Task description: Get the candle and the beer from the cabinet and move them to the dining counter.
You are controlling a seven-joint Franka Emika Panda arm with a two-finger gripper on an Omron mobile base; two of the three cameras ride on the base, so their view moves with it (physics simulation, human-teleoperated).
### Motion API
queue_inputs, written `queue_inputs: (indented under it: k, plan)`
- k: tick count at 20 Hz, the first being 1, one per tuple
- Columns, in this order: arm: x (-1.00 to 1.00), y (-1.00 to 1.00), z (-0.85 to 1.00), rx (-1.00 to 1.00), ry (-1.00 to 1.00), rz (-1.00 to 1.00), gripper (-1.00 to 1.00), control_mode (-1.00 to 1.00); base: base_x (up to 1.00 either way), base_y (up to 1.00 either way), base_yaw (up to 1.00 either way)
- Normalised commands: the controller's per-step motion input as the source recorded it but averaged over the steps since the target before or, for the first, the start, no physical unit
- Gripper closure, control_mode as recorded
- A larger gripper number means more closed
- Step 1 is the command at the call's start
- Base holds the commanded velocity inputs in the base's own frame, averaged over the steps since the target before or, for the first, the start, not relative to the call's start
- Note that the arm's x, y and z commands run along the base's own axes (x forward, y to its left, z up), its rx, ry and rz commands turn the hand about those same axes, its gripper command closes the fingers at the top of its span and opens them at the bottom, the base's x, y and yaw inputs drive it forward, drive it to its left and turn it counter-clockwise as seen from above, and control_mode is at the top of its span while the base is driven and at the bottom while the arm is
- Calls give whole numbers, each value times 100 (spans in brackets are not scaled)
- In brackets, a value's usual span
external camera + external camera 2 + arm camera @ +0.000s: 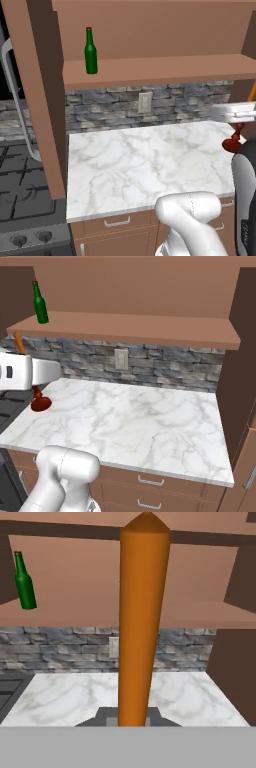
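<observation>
Candle [142,622] comes first, because it is nearest: the fingers [132,714] are pinching its thin orange stick low down, and it stands straight up between them. In the right base view the dark red holder [40,402] hangs under the hand, above the marble surface [135,421]. It looks light and stiff, but thin wax can snap or slip, so a soft hold low on the stick, near the holder, seems best.

Farther off, up and to the left of the fingers, the beer [90,52] stands upright on the shelf of the cabinet [150,70]. It is glass, so it is likely smooth, heavier and easy to break. Taking it around the wide body, not the thin neck, looks safest.

No words or labels can be read on either thing.
</observation>
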Motion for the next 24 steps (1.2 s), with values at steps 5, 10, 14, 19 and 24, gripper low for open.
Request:
queue_inputs:
  k: [5,10,14,19,24]
  plan:
    - [0,0,-3,0,4,5,100,-100,0,0,0]
    - [0,0,0,0,0,3,100,-100,0,0,0]
    - [0,0,0,0,0,1,100,-100,0,0,0]
    - [0,0,0,0,0,0,100,-100,0,0,0]
    - [0,0,0,0,0,0,100,100,-12,0,0]
